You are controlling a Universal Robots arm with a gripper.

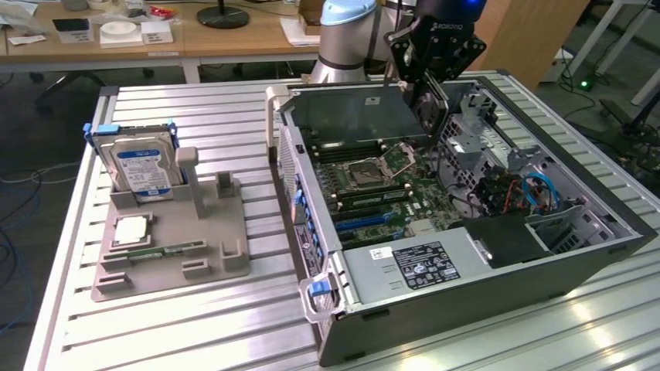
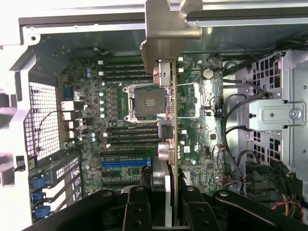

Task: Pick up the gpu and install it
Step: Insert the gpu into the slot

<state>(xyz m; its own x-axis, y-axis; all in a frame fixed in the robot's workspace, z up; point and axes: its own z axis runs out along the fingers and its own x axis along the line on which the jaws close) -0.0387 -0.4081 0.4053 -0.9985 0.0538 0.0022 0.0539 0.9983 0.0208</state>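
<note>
Robotics lab: alu-profile bench (image 1: 206, 325) w/ robot arm (image 1: 345, 39), open PC case (image 1: 577, 270), office desks (image 1: 243, 42) in bkgd.

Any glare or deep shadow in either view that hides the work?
Exterior view: glare streaks the table at the view's lower right; the computer case interior is evenly lit. Wrist view: the case's side wall blows out white; the gpu bracket is plainly lit.

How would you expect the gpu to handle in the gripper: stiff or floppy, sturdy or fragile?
Probably stiff: the gpu juts straight from the gripper without sagging. Likely fragile: a thin board with exposed connectors, close to the metal walls of the computer case. Its metal bracket at the far end may make it pivot in the grip.
</note>
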